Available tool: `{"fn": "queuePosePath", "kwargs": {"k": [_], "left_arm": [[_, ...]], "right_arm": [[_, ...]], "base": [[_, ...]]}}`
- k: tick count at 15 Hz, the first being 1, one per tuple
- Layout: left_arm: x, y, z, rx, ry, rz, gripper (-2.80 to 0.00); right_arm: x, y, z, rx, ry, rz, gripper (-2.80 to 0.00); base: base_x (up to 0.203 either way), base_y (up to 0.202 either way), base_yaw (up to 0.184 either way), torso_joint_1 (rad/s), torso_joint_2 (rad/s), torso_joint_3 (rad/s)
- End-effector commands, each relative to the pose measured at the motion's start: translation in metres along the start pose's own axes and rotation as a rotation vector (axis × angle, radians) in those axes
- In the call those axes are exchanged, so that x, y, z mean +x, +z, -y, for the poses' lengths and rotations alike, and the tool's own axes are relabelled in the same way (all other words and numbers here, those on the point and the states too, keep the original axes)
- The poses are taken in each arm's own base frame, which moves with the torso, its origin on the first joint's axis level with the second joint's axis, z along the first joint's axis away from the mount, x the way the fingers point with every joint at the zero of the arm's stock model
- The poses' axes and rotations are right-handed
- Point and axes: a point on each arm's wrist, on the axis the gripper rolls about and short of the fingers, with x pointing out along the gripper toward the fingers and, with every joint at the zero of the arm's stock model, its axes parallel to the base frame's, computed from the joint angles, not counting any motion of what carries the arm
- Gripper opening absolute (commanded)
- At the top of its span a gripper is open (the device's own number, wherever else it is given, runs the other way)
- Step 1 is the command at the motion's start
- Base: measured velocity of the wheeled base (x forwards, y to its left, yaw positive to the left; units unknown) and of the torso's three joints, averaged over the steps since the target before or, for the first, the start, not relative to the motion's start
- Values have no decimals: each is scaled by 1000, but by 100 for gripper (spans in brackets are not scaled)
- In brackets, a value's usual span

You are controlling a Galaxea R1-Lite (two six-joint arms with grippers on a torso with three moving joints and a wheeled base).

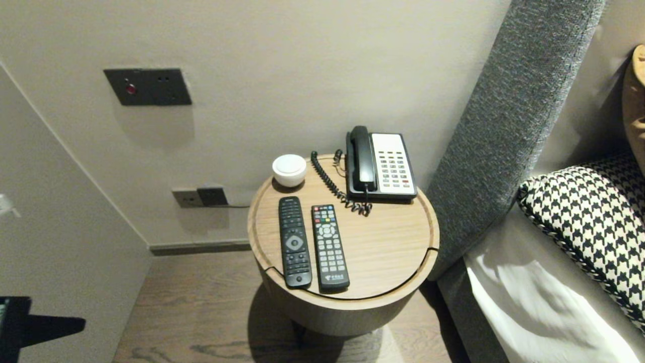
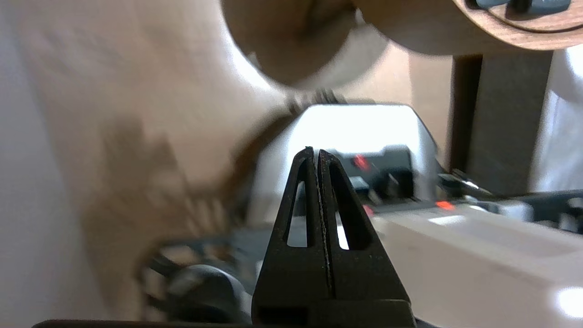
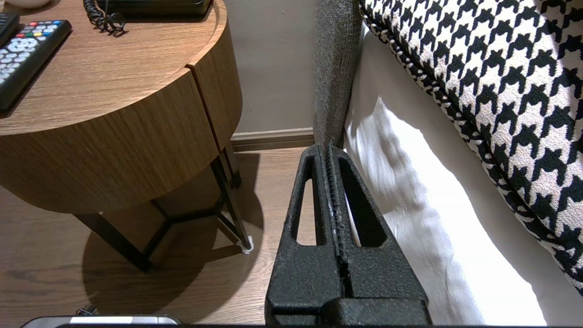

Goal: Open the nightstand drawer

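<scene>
Black plastic remote point(image 1: 295, 242), left of the pair near the front rim of the round wooden table point(image 1: 393, 242), just beside the second remote point(image 1: 330, 247). Likely light, rigid and smooth; best pinched across its narrow sides at mid-length. Lies flat, buttons up, long axis front to back, top end toward the wall. Left gripper point(image 2: 316, 152) closed and empty, low beside the table, well apart. Right gripper point(image 3: 330, 150) closed, parked by the bed point(image 3: 410, 205).
</scene>
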Motion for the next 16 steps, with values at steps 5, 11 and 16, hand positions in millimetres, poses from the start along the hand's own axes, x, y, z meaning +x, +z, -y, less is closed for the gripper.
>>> {"fn": "queuePosePath", "kwargs": {"k": [5,11,16], "left_arm": [[84,47,42,-145,-19,-221,-280],[139,59,84,-118,-54,-253,-280],[167,62,102,-104,-13,-208,-280]], "right_arm": [[2,-11,0,0,0,-41,-280],[2,-11,0,0,-1,-41,-280],[2,-11,0,0,-1,-41,-280]], "base": [[0,0,0,0,0,0],[0,0,0,0,0,0],[0,0,0,0,0,0]]}}
